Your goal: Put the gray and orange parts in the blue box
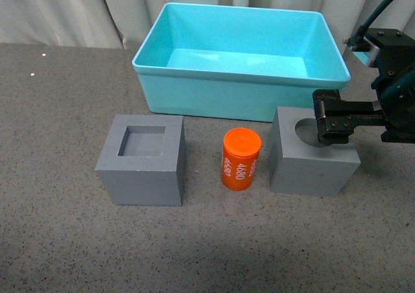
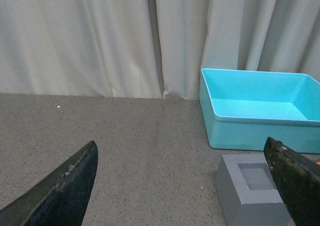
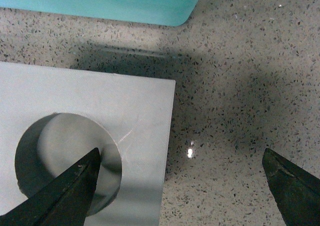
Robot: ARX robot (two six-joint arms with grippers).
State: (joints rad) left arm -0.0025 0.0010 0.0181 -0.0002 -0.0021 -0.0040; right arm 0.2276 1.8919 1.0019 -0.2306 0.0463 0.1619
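Three parts stand in a row on the speckled surface (image 1: 58, 111) just before the blue box (image 1: 240, 102). The square-recess cube (image 1: 141, 170) is left, the orange cylinder (image 1: 240, 160) middle and the round-recess cube (image 1: 311, 170) right, with gaps between them. The right pincer (image 3: 180, 186) is spread wide and grips nothing; one finger (image 3: 65, 193) hangs over the round recess, the other past the cube's edge. Its arm reaches steeply down from the right. The left pincer (image 2: 177, 186) also gapes wide, empty, above the surface.

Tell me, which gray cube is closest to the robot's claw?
The gray cube with the round hole, right of the orange can: the right gripper hovers over it. The cube with the square hole sits left of the can.
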